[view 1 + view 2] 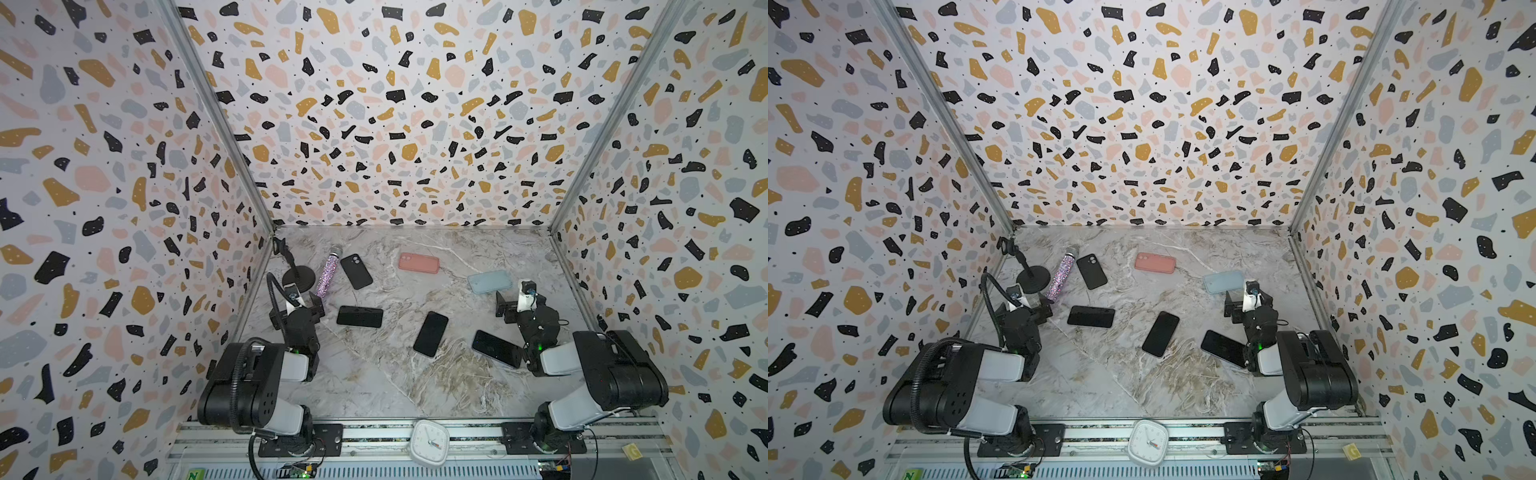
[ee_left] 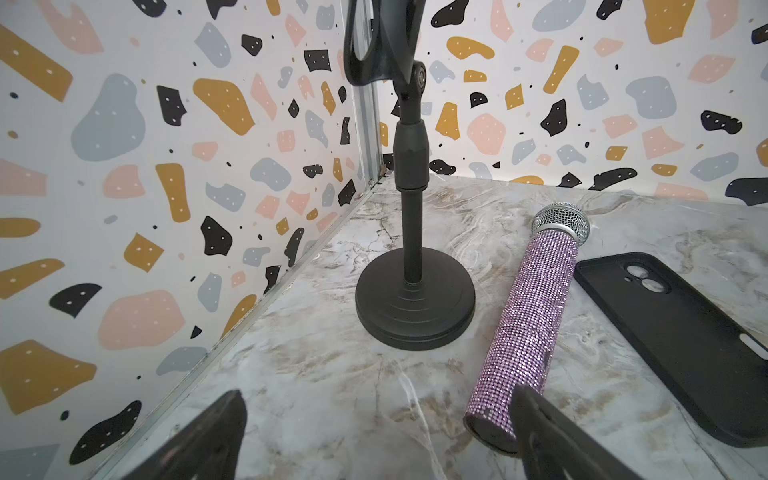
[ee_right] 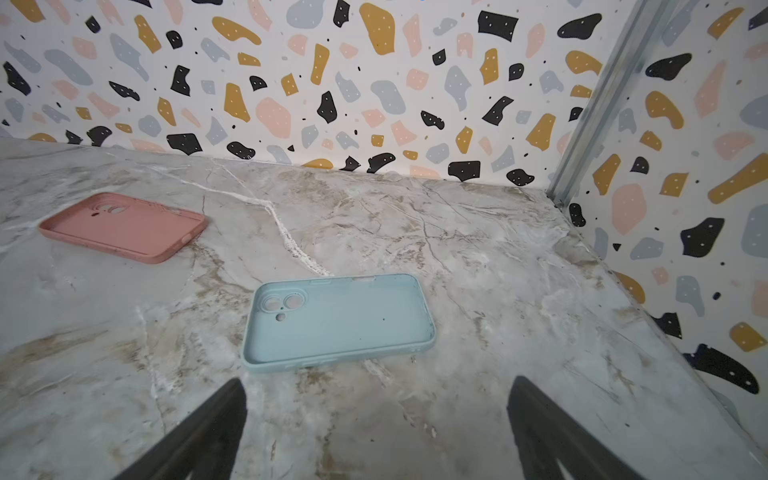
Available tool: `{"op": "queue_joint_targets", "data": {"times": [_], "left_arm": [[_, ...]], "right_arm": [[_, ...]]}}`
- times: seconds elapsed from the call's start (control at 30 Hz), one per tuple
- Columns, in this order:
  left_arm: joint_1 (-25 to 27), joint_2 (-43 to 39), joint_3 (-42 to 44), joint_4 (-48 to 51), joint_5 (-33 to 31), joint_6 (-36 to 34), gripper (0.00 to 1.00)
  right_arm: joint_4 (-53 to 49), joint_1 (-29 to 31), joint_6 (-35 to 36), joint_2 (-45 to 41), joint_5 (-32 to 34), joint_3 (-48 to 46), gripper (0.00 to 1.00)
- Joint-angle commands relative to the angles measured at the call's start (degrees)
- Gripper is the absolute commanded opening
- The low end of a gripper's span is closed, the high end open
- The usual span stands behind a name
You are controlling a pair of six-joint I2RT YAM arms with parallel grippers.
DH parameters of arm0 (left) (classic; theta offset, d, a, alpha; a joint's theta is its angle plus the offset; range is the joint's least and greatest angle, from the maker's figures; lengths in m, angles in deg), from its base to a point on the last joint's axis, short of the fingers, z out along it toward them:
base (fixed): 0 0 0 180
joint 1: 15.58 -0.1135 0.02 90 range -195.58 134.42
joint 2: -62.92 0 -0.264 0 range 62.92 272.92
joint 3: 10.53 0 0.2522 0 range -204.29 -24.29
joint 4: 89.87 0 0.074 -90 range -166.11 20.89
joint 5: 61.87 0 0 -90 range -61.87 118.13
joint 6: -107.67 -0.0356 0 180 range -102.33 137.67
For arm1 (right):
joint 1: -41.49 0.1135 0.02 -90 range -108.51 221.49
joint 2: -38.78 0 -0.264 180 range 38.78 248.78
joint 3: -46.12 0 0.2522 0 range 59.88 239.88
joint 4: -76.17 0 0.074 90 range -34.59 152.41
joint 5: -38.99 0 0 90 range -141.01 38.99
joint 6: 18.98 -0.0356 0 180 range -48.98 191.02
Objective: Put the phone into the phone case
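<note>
Three black phones lie screen-up on the marble table [image 1: 374, 382]: one on the left [image 1: 359, 316], one in the middle [image 1: 431, 333], one on the right [image 1: 496, 348]. Behind them lie three empty phone cases: black [image 1: 356, 271] [image 2: 681, 336], pink [image 1: 419, 263] [image 3: 124, 226] and light blue [image 1: 489, 281] [image 3: 338, 320]. My left gripper [image 1: 296, 312] [image 2: 378, 399] stands open and empty beside the left phone. My right gripper [image 1: 521, 305] [image 3: 376, 386] is open just short of the light blue case, holding nothing.
A glittery purple microphone [image 1: 328, 270] [image 2: 532, 324] lies by the left gripper's fingers, next to a black microphone stand [image 1: 298, 278] [image 2: 413, 303] in the back left corner. Patterned walls enclose three sides. A white clock [image 1: 430, 442] sits on the front rail.
</note>
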Motion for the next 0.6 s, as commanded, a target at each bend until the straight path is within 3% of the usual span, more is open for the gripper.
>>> {"op": "queue_joint_targets", "data": {"times": [0.0,0.5,0.57], "left_arm": [[-0.11,-0.49,-0.46,-3.85,-0.51,-0.31,1.0],[-0.12,-0.72,-0.57,-3.34,-0.25,-0.29,1.0],[0.01,-0.73,-0.72,-3.15,-1.01,-0.38,1.0]], "right_arm": [[1.77,-0.21,-0.37,-1.67,-1.55,-0.87,0.99],[2.29,-0.81,-0.65,-2.17,-2.56,-1.42,0.99],[0.28,0.94,-0.73,-3.83,2.59,-1.01,0.99]]}}
